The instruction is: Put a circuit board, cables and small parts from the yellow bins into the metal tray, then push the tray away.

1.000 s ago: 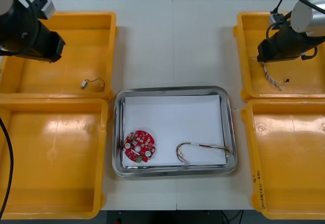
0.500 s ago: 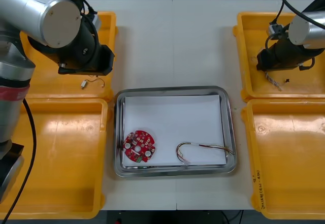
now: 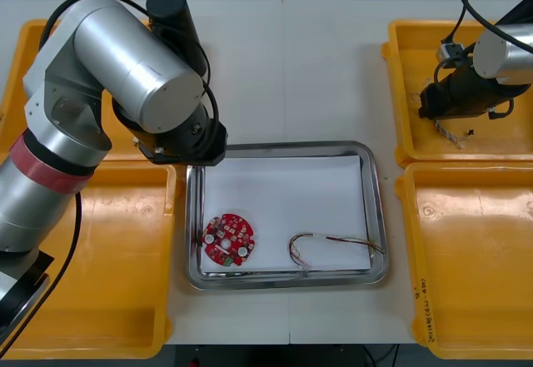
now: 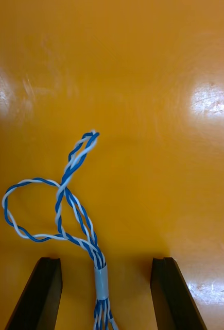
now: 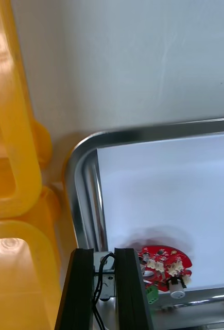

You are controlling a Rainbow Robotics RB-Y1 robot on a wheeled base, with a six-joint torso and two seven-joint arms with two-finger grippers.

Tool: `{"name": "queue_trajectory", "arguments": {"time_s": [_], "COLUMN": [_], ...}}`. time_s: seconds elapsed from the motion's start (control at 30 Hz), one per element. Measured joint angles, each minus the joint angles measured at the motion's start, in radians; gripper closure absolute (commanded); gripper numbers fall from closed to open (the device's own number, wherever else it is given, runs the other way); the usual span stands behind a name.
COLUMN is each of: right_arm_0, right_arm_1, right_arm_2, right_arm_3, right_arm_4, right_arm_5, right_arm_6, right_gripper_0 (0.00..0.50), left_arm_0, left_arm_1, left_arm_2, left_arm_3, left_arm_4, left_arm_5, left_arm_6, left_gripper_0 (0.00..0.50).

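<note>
The metal tray (image 3: 283, 147) has a white inside and holds a round red circuit board (image 3: 227, 240) and a red and yellow cable (image 3: 329, 245). My left arm's wrist (image 3: 185, 138) hangs over the tray's far left corner. In the left wrist view my left gripper (image 5: 104, 253) is shut on a small metal part (image 5: 105, 281) with a black wire, above the tray rim (image 5: 86, 206) beside the board (image 5: 166, 260). My right gripper (image 3: 431, 107) is down in the far right yellow bin (image 3: 398, 92). It stands open (image 4: 106, 264) astride the end of a twisted blue and white cable (image 4: 65, 206).
Two yellow bins flank the tray at the near side, one left (image 3: 83, 259) and one right (image 3: 475, 259). A small dark part (image 3: 471, 131) lies in the far right bin near the cable (image 3: 450, 138). Bare table stretches beyond the tray's far edge.
My left arm has swung from over the far left bin to the tray's far left corner. My right gripper has stayed over the blue and white cable, shifting only slightly.
</note>
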Motion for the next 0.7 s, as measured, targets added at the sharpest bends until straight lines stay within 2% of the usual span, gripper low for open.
{"name": "queue_trajectory", "arguments": {"time_s": [0.1,0.2,0.23,0.27,0.37,0.43,0.47,0.7], "right_arm_0": [0.002,0.006,0.007,0.008,0.009,0.010,0.010,0.010], "right_arm_1": [0.000,0.000,0.000,0.000,0.000,0.000,0.000,0.000], "right_arm_2": [0.000,0.000,0.000,0.000,0.000,0.000,0.000,0.000], "right_arm_3": [-0.001,-0.003,-0.004,-0.006,-0.008,-0.009,-0.009,-0.010], "right_arm_4": [-0.004,-0.008,-0.010,-0.011,-0.012,-0.012,-0.012,-0.012], "right_arm_5": [-0.007,-0.015,-0.016,-0.017,-0.019,-0.019,-0.019,-0.020], "right_arm_6": [0.000,0.000,0.000,0.000,0.001,0.003,0.006,0.046], "right_gripper_0": [0.000,0.048,0.116,0.155,0.436,0.487,0.500,0.500], "left_arm_0": [0.000,0.000,0.001,0.001,0.001,0.001,0.001,0.001], "left_arm_1": [0.000,0.000,0.000,0.000,0.000,0.000,0.000,0.000], "left_arm_2": [-0.040,-0.066,-0.071,-0.076,-0.091,-0.104,-0.111,-0.155], "left_arm_3": [0.000,0.001,0.002,0.004,0.027,0.054,0.067,0.139], "left_arm_4": [0.001,0.002,0.002,0.002,0.002,0.002,0.001,-0.004], "left_arm_5": [-0.019,-0.063,-0.080,-0.097,-0.148,-0.187,-0.202,-0.266], "left_arm_6": [0.056,0.056,0.056,0.056,0.056,0.056,0.056,0.056], "left_gripper_0": [0.500,0.499,0.500,0.500,0.500,0.500,0.499,0.500]}}
